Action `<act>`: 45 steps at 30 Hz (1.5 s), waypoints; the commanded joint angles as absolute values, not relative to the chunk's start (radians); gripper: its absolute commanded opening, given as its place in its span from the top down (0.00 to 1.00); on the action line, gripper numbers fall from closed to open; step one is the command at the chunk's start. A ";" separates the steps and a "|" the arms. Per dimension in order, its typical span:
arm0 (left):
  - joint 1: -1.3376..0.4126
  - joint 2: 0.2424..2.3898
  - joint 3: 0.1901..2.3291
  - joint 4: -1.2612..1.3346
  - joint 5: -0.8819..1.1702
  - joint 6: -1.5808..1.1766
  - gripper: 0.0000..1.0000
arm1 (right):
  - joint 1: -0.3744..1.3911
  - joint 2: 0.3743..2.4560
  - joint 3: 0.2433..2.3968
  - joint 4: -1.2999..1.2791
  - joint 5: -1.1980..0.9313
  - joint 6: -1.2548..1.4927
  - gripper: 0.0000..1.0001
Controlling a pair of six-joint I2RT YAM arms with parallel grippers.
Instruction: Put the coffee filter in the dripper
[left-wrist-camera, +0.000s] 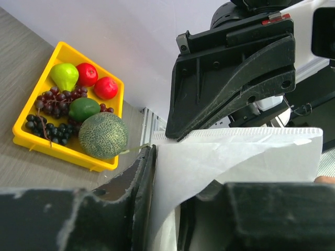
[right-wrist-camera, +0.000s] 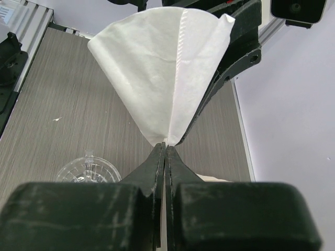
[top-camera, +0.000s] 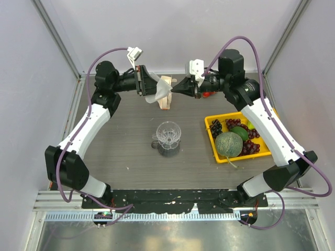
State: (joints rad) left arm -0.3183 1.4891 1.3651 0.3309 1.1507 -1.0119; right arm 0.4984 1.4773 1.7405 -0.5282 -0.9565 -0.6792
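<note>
While gripped by the right gripper only, hanging in the air above the far edge of the table: coffee filter (right-wrist-camera: 152, 68), a flat white paper fan, wide rim up and pointed end down in the right wrist view. Left gripper (top-camera: 148, 86) still closing on one side edge of the paper, sheet running down between its fingers (left-wrist-camera: 137, 193). Right gripper (right-wrist-camera: 165, 149) clenched tight, tips pressed together on the pointed end. Both grippers facing each other, nearly tip to tip, filter between. Just beside them, near the far edge, beige pack of filters (top-camera: 167, 99) standing upright. Dripper (top-camera: 168, 132), clear and ribbed, at the middle of the table, seated on a glass cup (top-camera: 168, 149), mouth up, well apart from the filter. Toward the right edge, yellow tray (left-wrist-camera: 57, 150) with a netted melon (top-camera: 229, 145), dark grapes (top-camera: 253, 147), a green pear (left-wrist-camera: 64, 75), two red fruits (left-wrist-camera: 87, 73) and a rounder dark green fruit (left-wrist-camera: 84, 109).
</note>
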 commanded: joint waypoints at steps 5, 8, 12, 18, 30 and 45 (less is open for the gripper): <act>-0.321 1.490 1.384 0.377 1.149 -1.028 0.89 | 0.506 1.420 1.726 -0.460 -0.957 -0.669 0.95; -0.313 1.483 1.361 0.443 1.160 -1.064 0.94 | 0.506 1.411 1.715 -0.462 -0.962 -0.679 0.95; -0.313 1.476 1.361 0.413 1.166 -1.023 0.84 | 0.508 1.407 1.707 -0.460 -0.966 -0.684 0.95; -0.313 1.450 1.359 0.324 1.226 -0.944 1.00 | 0.506 1.411 1.726 -0.523 -0.962 -0.742 0.95; -0.321 1.439 1.373 0.399 1.265 -0.948 1.00 | 0.511 1.433 1.750 -0.638 -0.980 -0.821 0.95; -0.314 1.397 1.413 0.011 1.154 -0.629 0.60 | 0.491 1.422 1.753 -0.640 -0.971 -0.773 0.95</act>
